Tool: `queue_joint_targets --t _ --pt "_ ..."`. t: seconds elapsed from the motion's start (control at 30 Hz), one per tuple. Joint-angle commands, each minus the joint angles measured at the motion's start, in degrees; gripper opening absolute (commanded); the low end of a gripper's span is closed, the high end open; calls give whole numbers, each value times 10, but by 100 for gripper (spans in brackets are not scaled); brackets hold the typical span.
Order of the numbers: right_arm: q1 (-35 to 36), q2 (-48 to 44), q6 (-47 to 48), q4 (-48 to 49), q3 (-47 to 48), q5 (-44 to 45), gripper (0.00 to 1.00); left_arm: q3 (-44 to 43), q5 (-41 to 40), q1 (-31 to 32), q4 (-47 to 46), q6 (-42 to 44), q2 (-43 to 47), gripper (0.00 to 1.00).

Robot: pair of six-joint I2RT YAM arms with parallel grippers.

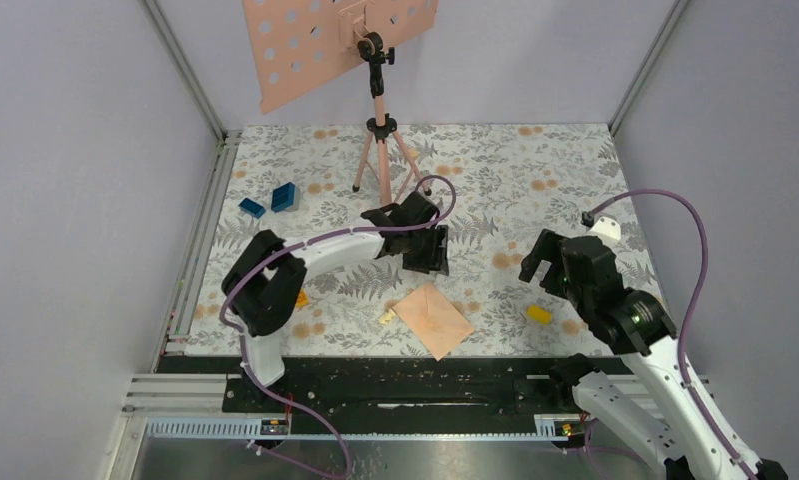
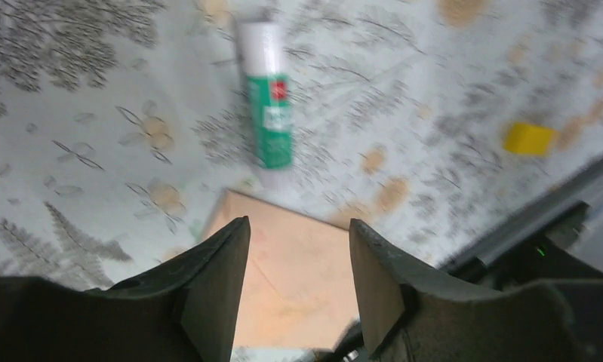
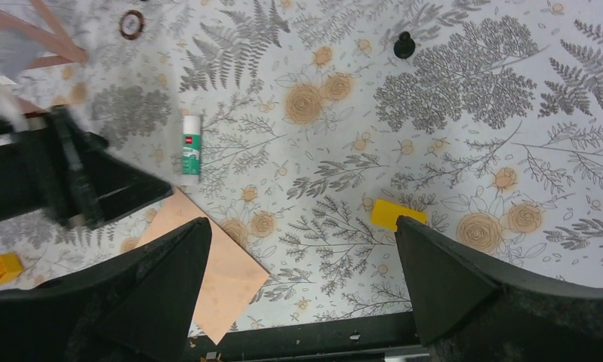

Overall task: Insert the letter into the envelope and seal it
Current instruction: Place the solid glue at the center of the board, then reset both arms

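Envelope (image 1: 434,318) in all views; blue blocks (image 1: 284,196) overhead only

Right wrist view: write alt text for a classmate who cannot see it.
A peach envelope lies flat on a floral table, partly behind one of two wide-open black fingers. A green-and-white glue stick lies just beyond it, a yellow block near the other finger, and the left arm shows at the side.

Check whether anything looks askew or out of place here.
The envelope lies askew, turned diamond-wise, its near corner right at the black rail along the near edge. A glue stick lies on its side beside it. No letter shows in any view.
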State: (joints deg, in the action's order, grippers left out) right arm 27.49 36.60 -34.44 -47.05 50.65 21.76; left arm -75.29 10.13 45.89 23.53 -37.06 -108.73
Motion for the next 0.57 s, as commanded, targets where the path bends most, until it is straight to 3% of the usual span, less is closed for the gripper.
queue_joint_targets --t 0.0,0.2,0.37,0.53 --pt "-22 65 -21 -23 7 8 99 -23 50 33 8 5 130 52" --pt "-44 129 -18 -27 36 -30 100 51 37 46 13 18 290 52" --pt "-44 123 -11 -16 35 -18 99 130 -116 45 52 24 445 54" --pt "-44 109 -12 -9 20 5 99 207 -263 42 77 -21 590 79"
